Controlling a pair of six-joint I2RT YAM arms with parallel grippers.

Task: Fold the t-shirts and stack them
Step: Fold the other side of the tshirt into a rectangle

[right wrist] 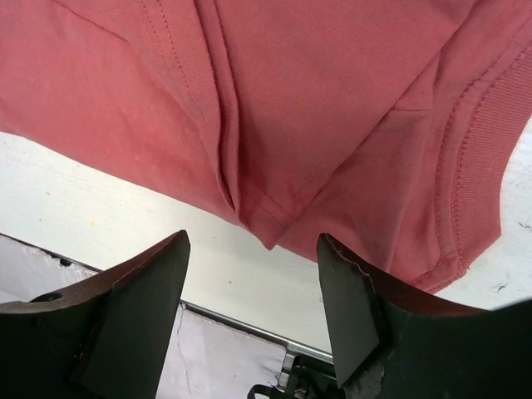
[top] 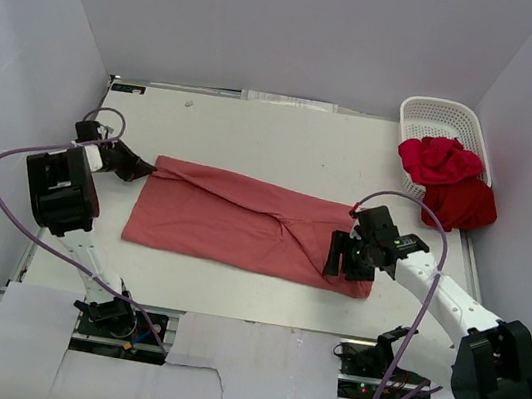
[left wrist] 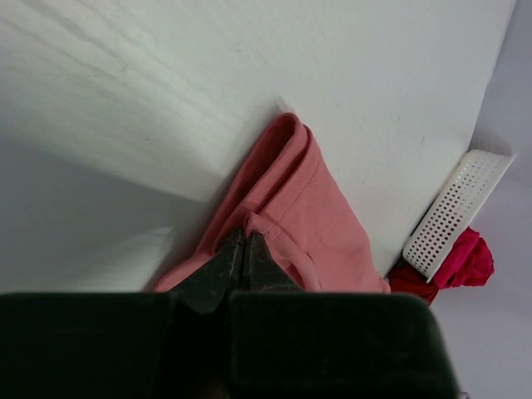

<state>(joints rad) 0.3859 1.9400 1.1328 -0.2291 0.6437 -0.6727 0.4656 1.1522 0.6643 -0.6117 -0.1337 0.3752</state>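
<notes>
Top, close wrist cams; t-shirt (top: 252,223) common

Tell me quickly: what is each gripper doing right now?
Left gripper: shut, pinching the edge of the salmon-red t-shirt.
Right gripper: open, holding nothing, poised over the same shirt.

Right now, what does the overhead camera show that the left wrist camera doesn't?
Only overhead: the right gripper, open at the right end of the salmon-red t-shirt, whose whole folded length shows. Only the left wrist: a close look at the left gripper pinched shut on that shirt's edge. Both: the white lattice basket, the crimson t-shirt and the darker red t-shirt.
</notes>
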